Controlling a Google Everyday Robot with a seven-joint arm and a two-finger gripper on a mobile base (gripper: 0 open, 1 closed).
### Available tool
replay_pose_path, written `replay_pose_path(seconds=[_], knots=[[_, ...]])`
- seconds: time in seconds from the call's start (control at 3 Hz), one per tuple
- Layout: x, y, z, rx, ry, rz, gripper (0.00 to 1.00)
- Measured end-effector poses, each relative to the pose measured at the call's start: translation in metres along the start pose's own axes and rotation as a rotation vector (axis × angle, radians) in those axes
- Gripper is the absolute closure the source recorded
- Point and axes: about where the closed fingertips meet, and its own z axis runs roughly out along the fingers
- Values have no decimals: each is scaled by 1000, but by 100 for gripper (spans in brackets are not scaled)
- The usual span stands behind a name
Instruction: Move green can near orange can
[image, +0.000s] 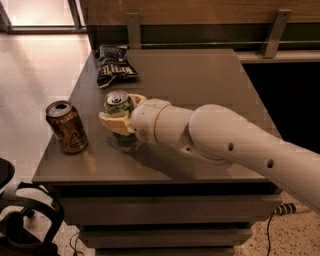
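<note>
The green can (118, 104) stands upright near the left part of the grey table (200, 85), its silver top showing. My gripper (120, 114) is shut on the green can, with the cream fingers (113, 123) on both sides of its body. The orange can (66, 127) stands upright at the table's left front edge, a short way left of the green can and apart from it. My white arm reaches in from the right.
A dark blue chip bag (114, 65) lies at the table's back left. A dark wall with metal brackets (133, 30) runs behind the table. A black chair base (25, 220) is on the floor at lower left.
</note>
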Motion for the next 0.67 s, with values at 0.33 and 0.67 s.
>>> replay_pose_path(seconds=[0.33,0.67], knots=[[5,8,-2,23,-20,-13,100],[3,8,-2,23,-20,-14,82]])
